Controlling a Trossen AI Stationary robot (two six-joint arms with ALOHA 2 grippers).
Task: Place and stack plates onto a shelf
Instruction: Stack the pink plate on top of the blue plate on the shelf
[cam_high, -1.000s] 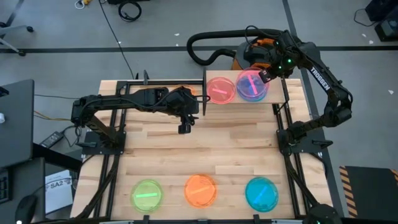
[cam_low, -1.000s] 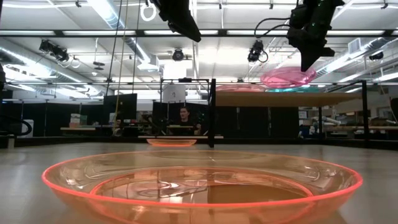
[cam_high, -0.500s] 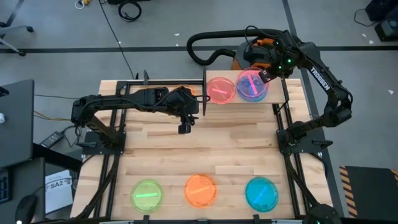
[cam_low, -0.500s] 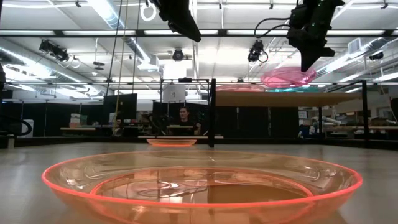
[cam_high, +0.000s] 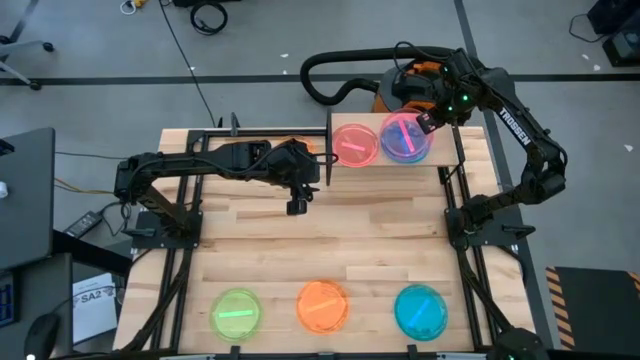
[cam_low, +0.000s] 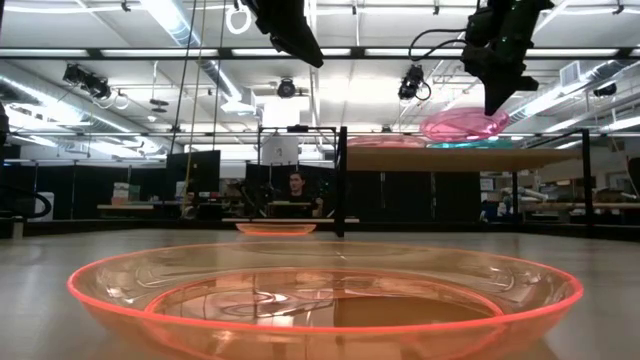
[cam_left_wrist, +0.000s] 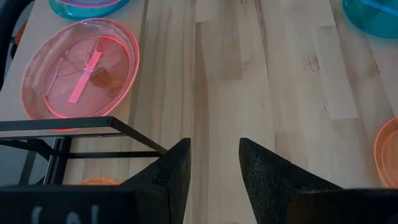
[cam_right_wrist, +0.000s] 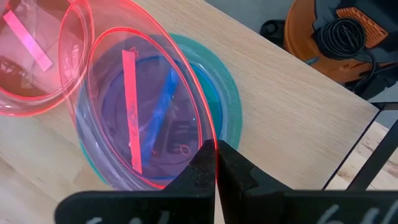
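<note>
The shelf (cam_high: 440, 158) stands at the table's far right. One pink plate (cam_high: 354, 144) lies flat on it. Beside that plate a blue plate (cam_right_wrist: 165, 118) sits on a teal one (cam_right_wrist: 231, 93). Over these hangs a second pink plate (cam_high: 404, 137), tilted, with my right gripper (cam_high: 425, 122) shut on it. My left gripper (cam_high: 297, 205) hovers open over the bare table middle, nothing between its fingers (cam_left_wrist: 180, 163). An orange plate (cam_low: 276, 228) lies on the table left of the shelf. My right gripper pinches the tilted pink plate's rim (cam_right_wrist: 208, 140) between its two fingers, on the side toward the table's right edge. The fingers come from above, slanting down. The held side is raised (cam_low: 485, 118); the opposite side dips onto the blue plate below.
Green (cam_high: 236, 312), orange (cam_high: 322, 305) and blue (cam_high: 421, 310) plates lie in a row along the table's near edge. The shelf's black frame (cam_left_wrist: 62, 127) stands just ahead of my left gripper. A person sits in the room beyond the table (cam_low: 296, 185).
</note>
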